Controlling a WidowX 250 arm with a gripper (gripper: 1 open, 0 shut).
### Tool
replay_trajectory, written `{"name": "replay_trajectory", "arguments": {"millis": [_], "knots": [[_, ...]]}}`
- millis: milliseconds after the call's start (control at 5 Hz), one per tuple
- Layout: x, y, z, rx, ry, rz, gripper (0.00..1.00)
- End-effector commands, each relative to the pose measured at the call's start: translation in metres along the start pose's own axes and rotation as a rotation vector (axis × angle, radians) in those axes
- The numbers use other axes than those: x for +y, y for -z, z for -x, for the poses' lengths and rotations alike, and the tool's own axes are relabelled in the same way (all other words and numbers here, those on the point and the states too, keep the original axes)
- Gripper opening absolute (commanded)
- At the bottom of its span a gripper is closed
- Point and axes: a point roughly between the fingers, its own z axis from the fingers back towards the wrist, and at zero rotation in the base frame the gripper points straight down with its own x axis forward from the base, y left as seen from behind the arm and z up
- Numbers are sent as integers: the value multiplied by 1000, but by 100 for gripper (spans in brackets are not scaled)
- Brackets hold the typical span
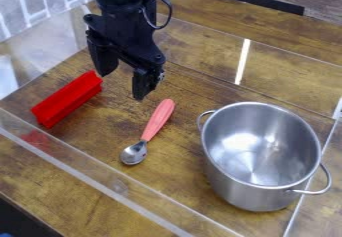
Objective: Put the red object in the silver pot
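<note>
While the black claw [124, 73] hangs spread wide and empty, the bright red rectangular block [67, 98] lies just left of it, ungrasped, far from the shiny steel pot [263, 155] at right.

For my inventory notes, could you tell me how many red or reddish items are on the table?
2: the red object lies at the left, near the clear wall; the spoon, with its pinkish-red handle, lies mid-table, left of the silver pot. None seems hidden.
</note>
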Motion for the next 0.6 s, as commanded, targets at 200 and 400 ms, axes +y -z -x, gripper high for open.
{"name": "replay_trajectory", "arguments": {"millis": [200,400], "knots": [[29,6,17,-13,-61,-28,100],[60,20,35,-19,-99,-47,100]]}}
